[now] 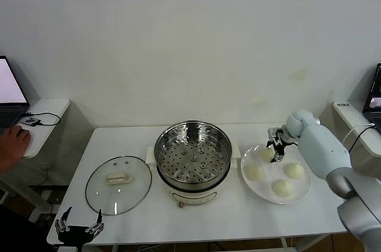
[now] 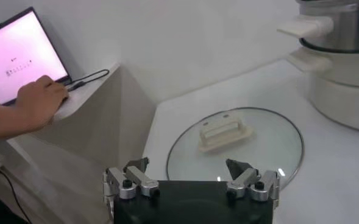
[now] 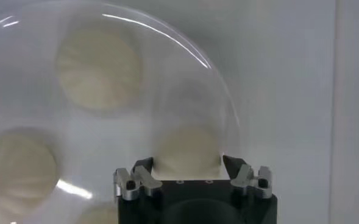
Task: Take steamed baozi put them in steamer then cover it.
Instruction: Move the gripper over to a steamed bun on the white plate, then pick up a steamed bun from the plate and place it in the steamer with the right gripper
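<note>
Steamer frame centre on table, tray inside. Cover flat on table, lower left, just beside steamer. Plate right of steamer, four baozi on it. Right gripper at plate's upper-left bun. Left gripper bottom left, below cover. Laptop far left.

A plain off-white wall fills the background behind a long white rectangular counter. A smaller white side table stands at the left, carrying an open laptop with a glowing pinkish screen.
</note>
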